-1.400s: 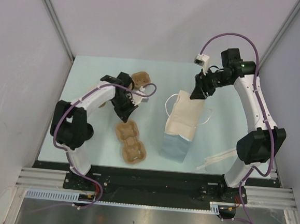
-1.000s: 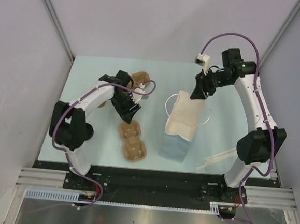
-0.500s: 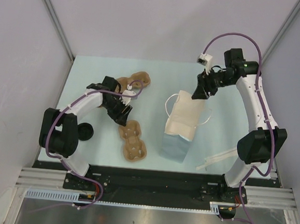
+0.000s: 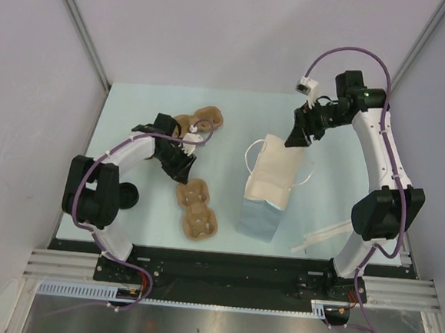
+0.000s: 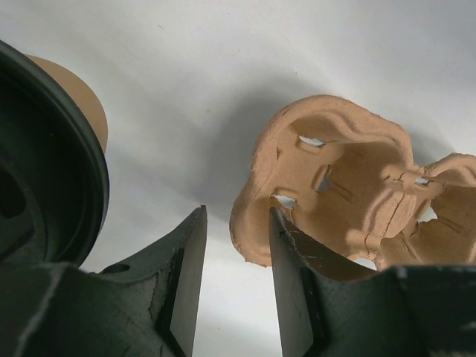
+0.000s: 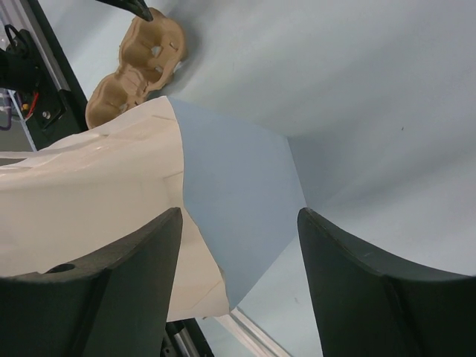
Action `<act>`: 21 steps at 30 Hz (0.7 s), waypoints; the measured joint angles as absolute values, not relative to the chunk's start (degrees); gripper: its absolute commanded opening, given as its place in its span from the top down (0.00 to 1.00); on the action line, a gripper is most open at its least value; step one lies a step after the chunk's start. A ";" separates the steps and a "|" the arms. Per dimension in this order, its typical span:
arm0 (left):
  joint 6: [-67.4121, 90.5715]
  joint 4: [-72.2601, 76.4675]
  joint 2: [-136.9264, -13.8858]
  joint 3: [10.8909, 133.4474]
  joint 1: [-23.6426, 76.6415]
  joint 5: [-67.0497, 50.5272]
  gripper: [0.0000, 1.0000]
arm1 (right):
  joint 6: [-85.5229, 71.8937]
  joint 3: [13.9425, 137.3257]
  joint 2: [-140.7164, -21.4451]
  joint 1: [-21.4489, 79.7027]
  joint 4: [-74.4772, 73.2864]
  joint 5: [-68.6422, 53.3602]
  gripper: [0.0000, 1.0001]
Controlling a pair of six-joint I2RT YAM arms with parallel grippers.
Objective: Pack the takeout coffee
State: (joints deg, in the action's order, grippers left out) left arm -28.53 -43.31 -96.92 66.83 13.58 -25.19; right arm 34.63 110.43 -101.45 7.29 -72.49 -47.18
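Observation:
The takeout coffee, a brown cup (image 5: 82, 93) under a black lid (image 5: 56, 171), fills the left edge of the left wrist view, just outside my left finger; from above its round black lid shows by the left arm's elbow. My left gripper (image 4: 183, 171) (image 5: 238, 216) is open by a narrow gap over bare table. The rim of the front pulp carrier (image 4: 196, 211) (image 5: 335, 186) lies against its right fingertip. The blue paper bag (image 4: 267, 193) (image 6: 230, 193) stands mid-table. My right gripper (image 4: 295, 140) (image 6: 242, 216) hangs open over the bag's back top edge, touching nothing.
A second pulp carrier (image 4: 203, 120) lies at the back behind the left gripper. The coffee's round black lid (image 4: 128, 196) sits by the left arm's elbow. White sticks (image 4: 321, 236) lie at the front right beside the right arm's base. The bag's white handles (image 4: 250, 153) stick out on both sides.
My left arm kept its gripper by the front carrier, its elbow going left and uncovering the coffee's round black lid. Its jaws widened. The right jaws widened over the bag's edge.

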 measured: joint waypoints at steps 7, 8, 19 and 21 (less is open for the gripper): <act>-29.06 -43.09 -97.25 66.30 13.58 -25.06 0.62 | 35.83 113.16 -103.70 6.26 -75.13 -49.01 0.27; -29.10 -43.03 -97.27 66.04 13.58 -25.06 0.62 | 36.07 113.27 -103.90 6.22 -75.42 -49.21 0.27; -30.06 -42.92 -97.51 64.49 13.58 -25.10 0.90 | 37.36 113.38 -104.51 6.85 -76.49 -49.60 0.26; -30.04 -42.98 -97.51 64.49 13.58 -25.21 1.00 | 37.65 113.38 -104.51 7.38 -76.49 -49.06 0.25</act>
